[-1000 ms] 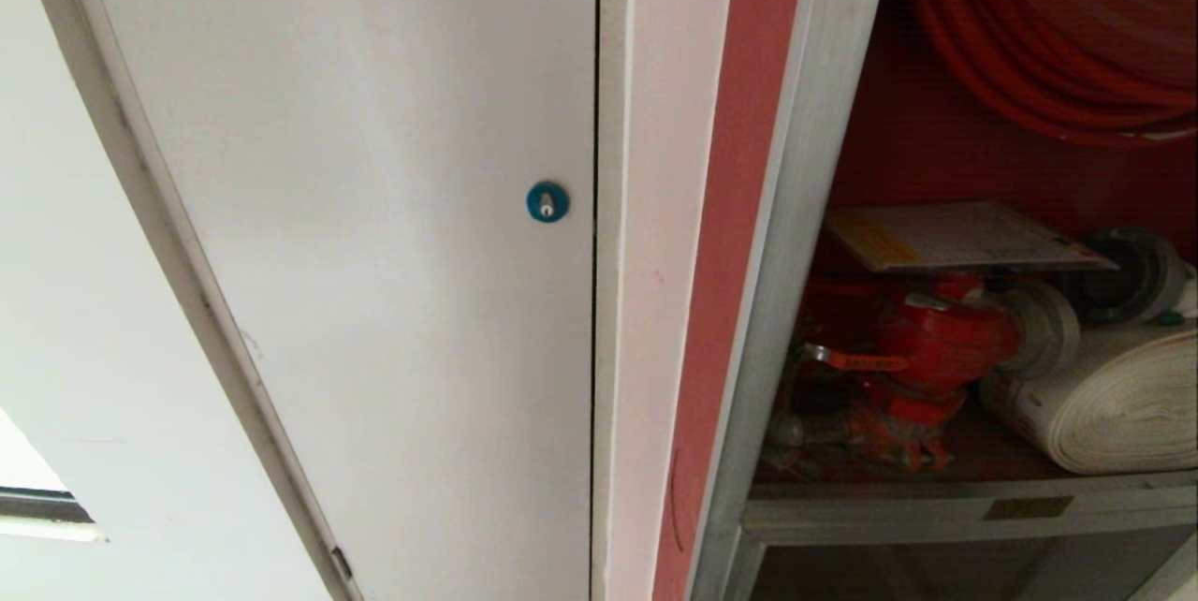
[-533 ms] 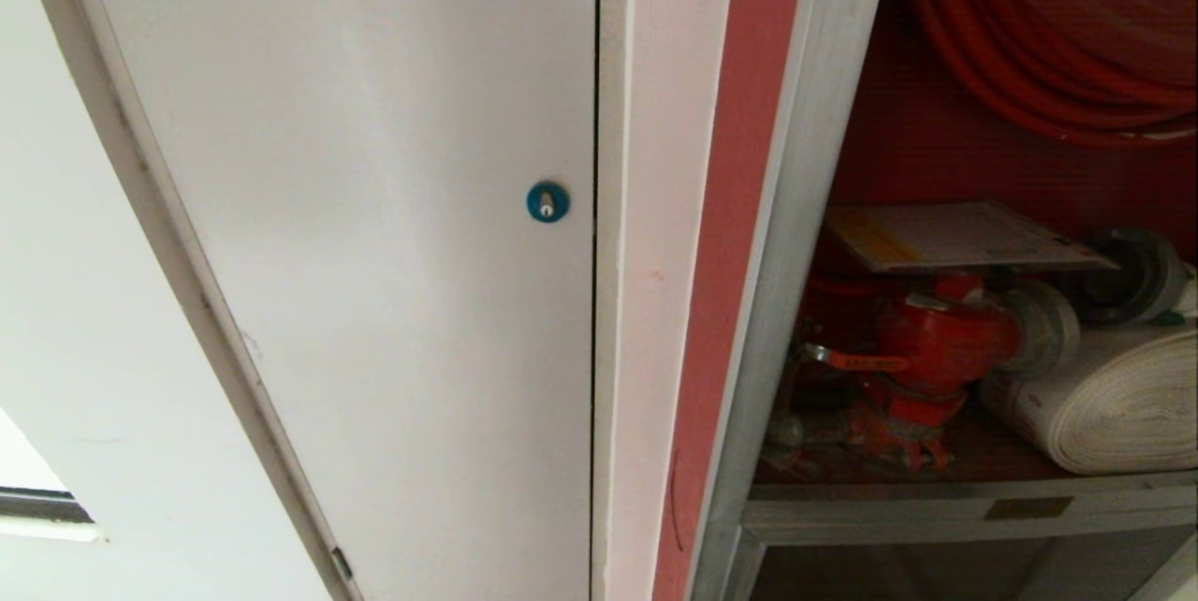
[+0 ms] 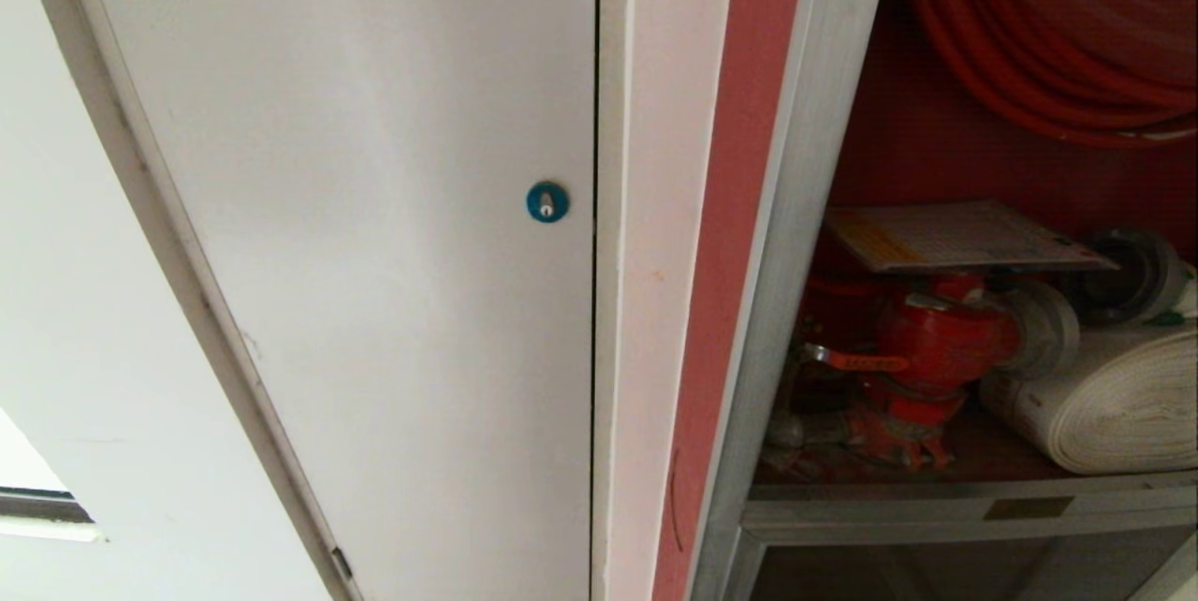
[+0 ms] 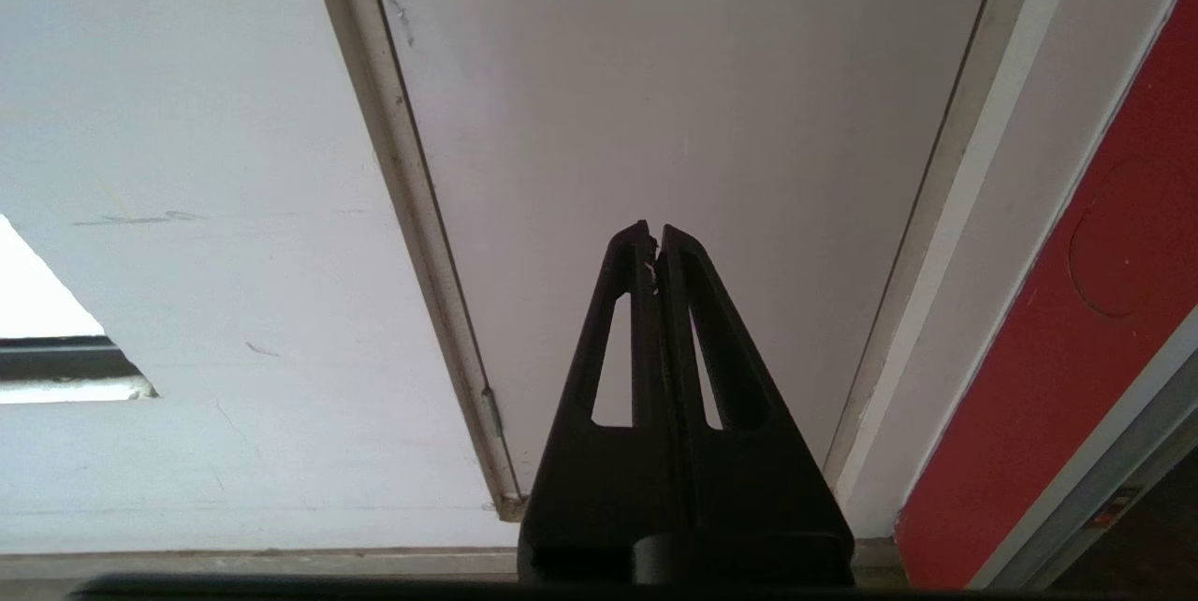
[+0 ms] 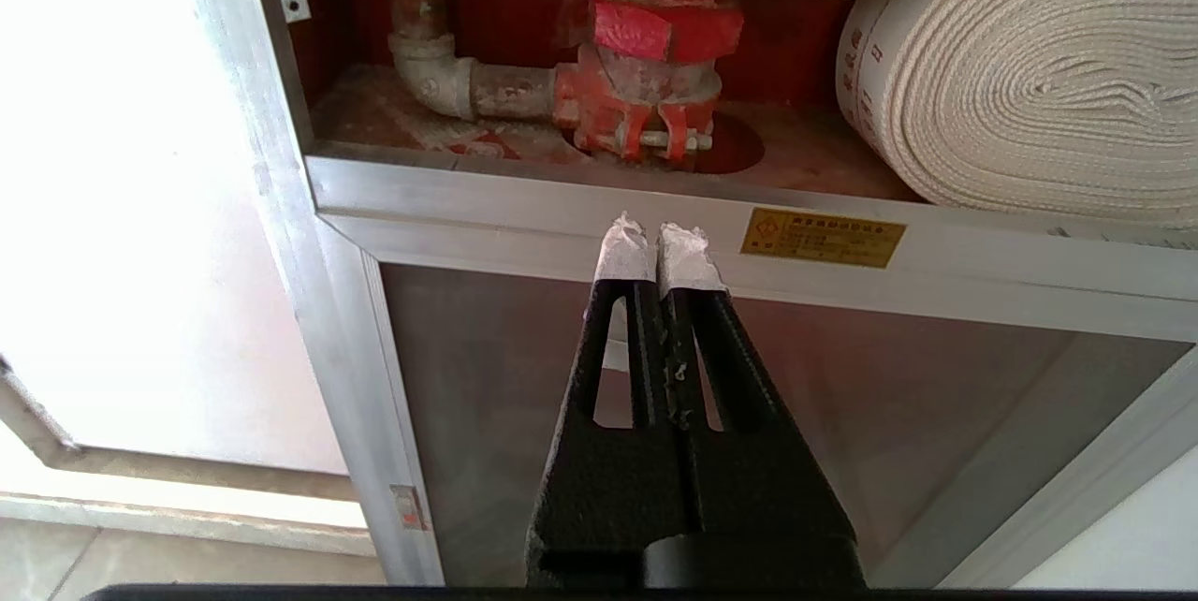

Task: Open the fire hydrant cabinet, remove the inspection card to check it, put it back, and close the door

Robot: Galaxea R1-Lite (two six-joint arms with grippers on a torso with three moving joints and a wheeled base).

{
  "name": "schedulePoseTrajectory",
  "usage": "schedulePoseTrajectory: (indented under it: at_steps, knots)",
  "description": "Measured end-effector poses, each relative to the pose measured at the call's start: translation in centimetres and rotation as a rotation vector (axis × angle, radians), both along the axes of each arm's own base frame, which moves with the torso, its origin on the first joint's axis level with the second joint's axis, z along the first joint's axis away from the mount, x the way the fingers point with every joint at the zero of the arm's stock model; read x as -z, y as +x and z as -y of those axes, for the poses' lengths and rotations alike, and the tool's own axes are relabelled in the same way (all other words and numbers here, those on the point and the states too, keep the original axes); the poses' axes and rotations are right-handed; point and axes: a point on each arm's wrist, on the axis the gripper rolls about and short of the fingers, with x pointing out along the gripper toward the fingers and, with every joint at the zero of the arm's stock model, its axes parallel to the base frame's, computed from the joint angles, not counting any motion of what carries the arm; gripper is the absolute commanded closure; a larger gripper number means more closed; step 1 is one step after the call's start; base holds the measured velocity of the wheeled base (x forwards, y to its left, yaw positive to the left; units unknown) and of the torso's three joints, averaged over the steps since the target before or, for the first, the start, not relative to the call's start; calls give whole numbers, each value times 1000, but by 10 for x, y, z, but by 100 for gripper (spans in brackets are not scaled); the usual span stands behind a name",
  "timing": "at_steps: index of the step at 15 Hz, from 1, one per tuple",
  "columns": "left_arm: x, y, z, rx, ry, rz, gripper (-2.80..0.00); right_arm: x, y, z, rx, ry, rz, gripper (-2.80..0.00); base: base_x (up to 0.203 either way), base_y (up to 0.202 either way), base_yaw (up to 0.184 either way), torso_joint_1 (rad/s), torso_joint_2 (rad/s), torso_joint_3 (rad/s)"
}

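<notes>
**Cabinet stands open, card on the valve, both claws closed and empty**

The head view takes in the most: the white panel (image 3: pixel 356 236) with its blue round lock (image 3: pixel 547 201) fills the left and centre of the frame, and the fire hydrant cabinet (image 3: pixel 796 236) stands open at the right edge, its silver frame running down beside a red strip. Only this view shows the inspection card (image 3: pixel 964 234); it lies flat on top of the red valve (image 3: pixel 941 339) at centre right, with the red hose reel (image 3: pixel 1048 49) coiled in the upper right corner above it. The white rolled hose (image 3: pixel 1114 400) lies on the cabinet's shelf at lower right, just beside the valve. Neither arm appears here, and the door cannot be seen in any view.

The right wrist view looks lower into the cabinet and adds what the head view hides: the valve's base bolted to the shelf, a grey elbow pipe (image 5: pixel 440 81) at upper centre, and a small yellow label (image 5: pixel 824 237) on the frame's crossbar. The right claw (image 5: pixel 658 241) has its white-taped tips pressed together, holding nothing, in front of that crossbar.

The left wrist view shows only the white panel and wall, with a red strip at the right edge. The left claw (image 4: pixel 653 236) is also pressed together and empty.
</notes>
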Motion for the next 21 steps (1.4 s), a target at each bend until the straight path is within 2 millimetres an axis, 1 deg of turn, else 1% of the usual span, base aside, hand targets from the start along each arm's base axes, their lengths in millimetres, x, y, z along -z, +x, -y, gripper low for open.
schedulePoseTrajectory:
  at_steps: [21]
  knots:
    - [0,0,0,1,-10,0,0,0,0,0,2,18,0,0,0,0,0,0,0,0]
